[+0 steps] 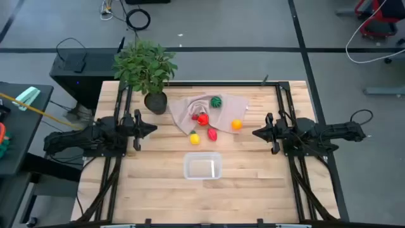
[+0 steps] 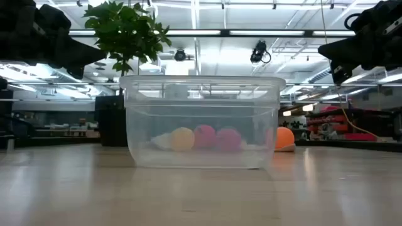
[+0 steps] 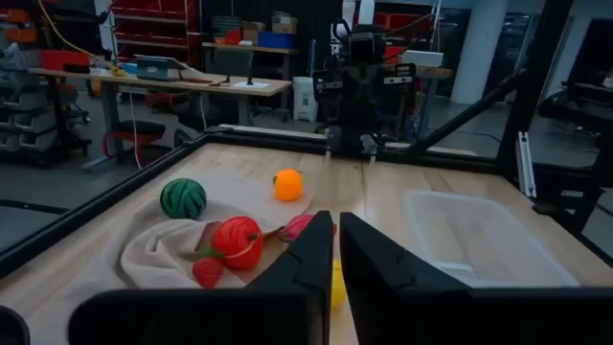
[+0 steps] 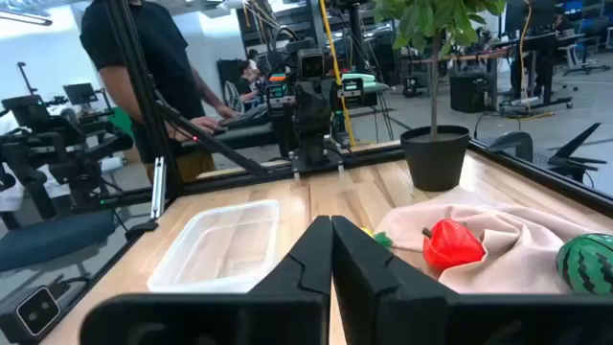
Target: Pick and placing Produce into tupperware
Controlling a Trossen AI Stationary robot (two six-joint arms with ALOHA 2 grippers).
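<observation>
The clear tupperware [image 1: 202,166] stands empty on the wooden table near its middle, between both arms. Behind it a beige cloth [image 1: 205,109] carries the dark green round piece [image 1: 216,101] and two red pieces [image 1: 202,118]. The yellow piece [image 1: 194,139], the third red piece [image 1: 212,134] and the orange piece [image 1: 236,125] lie at the cloth's near edge. My left gripper [image 1: 152,127] hovers left of the cloth, shut. My right gripper [image 1: 256,133] hovers right of the orange piece, shut. Both point at the produce and touch nothing.
A leafy potted plant [image 1: 145,66] stands at the table's far left, its dark pot [image 1: 155,102] beside the cloth. Black frame rails [image 1: 288,107] run along the table's sides. Bare wood lies around the tupperware [image 2: 201,122]. A person [image 4: 144,57] stands beyond the table.
</observation>
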